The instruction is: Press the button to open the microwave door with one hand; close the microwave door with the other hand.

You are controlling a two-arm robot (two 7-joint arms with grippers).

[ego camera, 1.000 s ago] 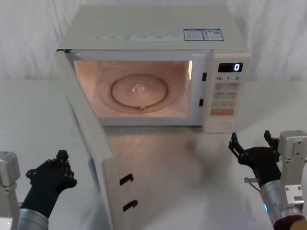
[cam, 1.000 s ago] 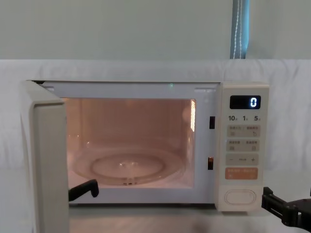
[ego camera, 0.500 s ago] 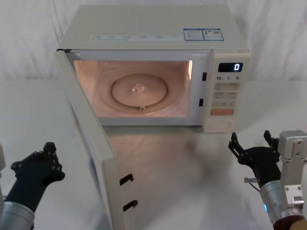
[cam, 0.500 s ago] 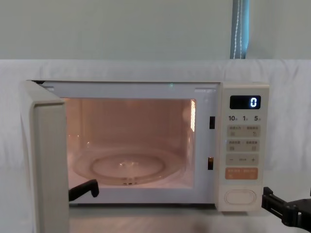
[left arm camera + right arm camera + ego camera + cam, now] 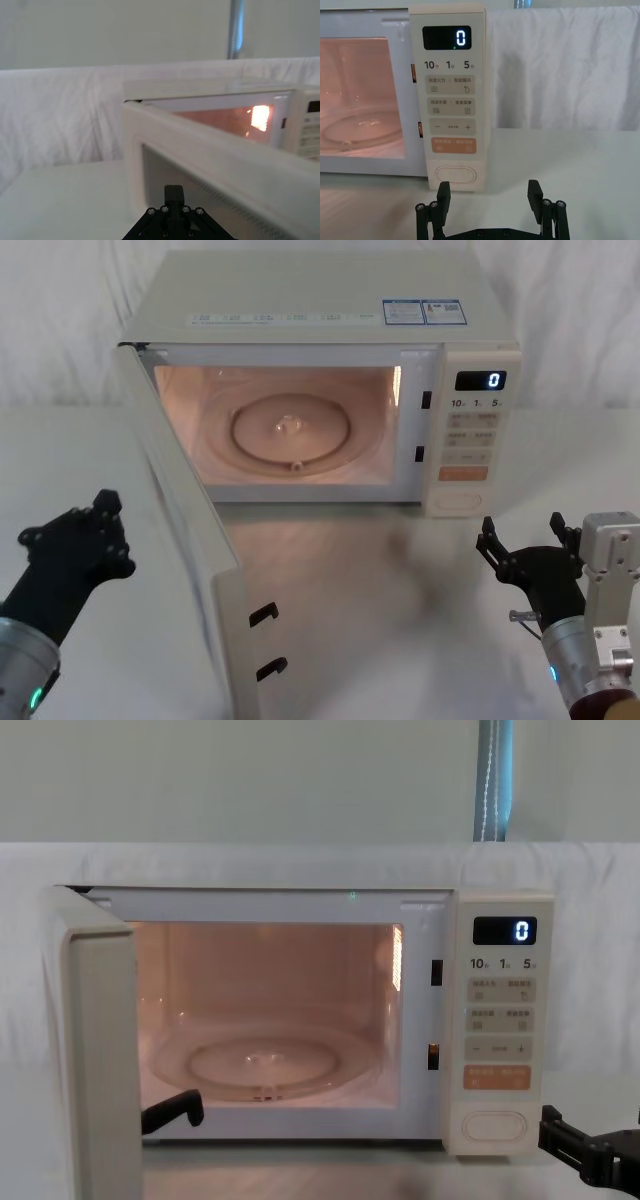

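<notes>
Left gripper (image 5: 72,540) edged toward open microwave door (image 5: 190,540), jaws unclear; right gripper (image 5: 528,552) parked, jaws apart

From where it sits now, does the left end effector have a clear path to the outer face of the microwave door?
Probably yes. The left end effector hangs on the outer side of the open microwave door, apart from it, and nothing lies between them on the table.
</notes>
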